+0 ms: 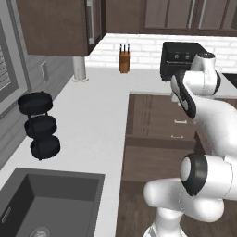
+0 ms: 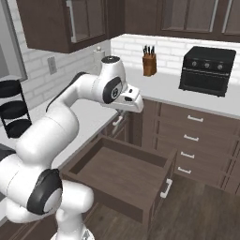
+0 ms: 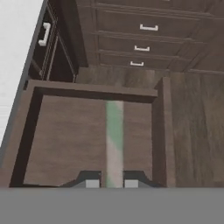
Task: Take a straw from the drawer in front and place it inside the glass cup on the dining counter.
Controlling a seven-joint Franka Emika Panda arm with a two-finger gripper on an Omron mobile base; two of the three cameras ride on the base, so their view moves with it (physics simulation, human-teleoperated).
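Note:
The drawer [image 2: 117,173] stands pulled out below the pale worktop, its dark brown floor bare, with a silver bar handle on its front. My gripper [image 2: 133,106] hangs above the drawer. In the hand view the straw [image 3: 114,135], a thin pale greenish stick, runs straight out from between the fingertips over the drawer [image 3: 65,140]. The gripper [image 3: 108,183] is shut on the straw's near end. From the left base view the hand [image 1: 185,98] sits over the open drawer [image 1: 148,115]. The glass cup and the dining counter are out of view.
A knife block [image 2: 149,63] and a black countertop oven [image 2: 206,70] stand on the back worktop. A stack of closed drawers [image 2: 192,140] lies to the right. A sink [image 1: 46,203] and a black tiered rack [image 1: 40,125] are on the left. Wall cabinets hang overhead.

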